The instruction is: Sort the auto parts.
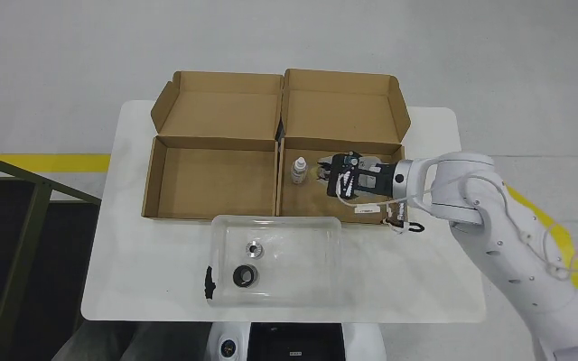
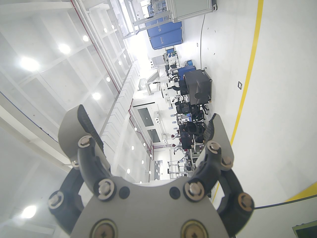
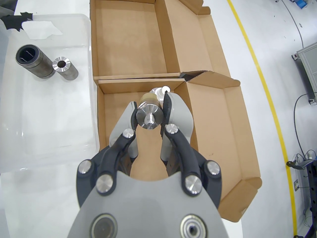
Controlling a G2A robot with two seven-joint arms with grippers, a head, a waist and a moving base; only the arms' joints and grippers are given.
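Note:
My right gripper (image 3: 150, 105) is shut on a silver metal part (image 3: 149, 118) with a threaded stud and a tan middle band. It holds this part well above the floor of the right cardboard box (image 3: 116, 110). In the top view the right gripper (image 1: 325, 173) is above the right cardboard box (image 1: 361, 117), next to a small pale part (image 1: 299, 169) that stands upright there. That pale part (image 3: 164, 89) peeks out just beyond the fingertips. My left gripper (image 2: 148, 115) is open and holds nothing, pointing roughly level across the hall.
A clear plastic bin (image 1: 307, 271) at the table's front holds a dark cylindrical sleeve (image 1: 244, 276) and a silver bushing (image 1: 252, 247). The left cardboard box (image 1: 212, 180) has a bare floor. Both boxes' lids lie open toward the back. Black tape (image 1: 209, 282) marks the bin's rim.

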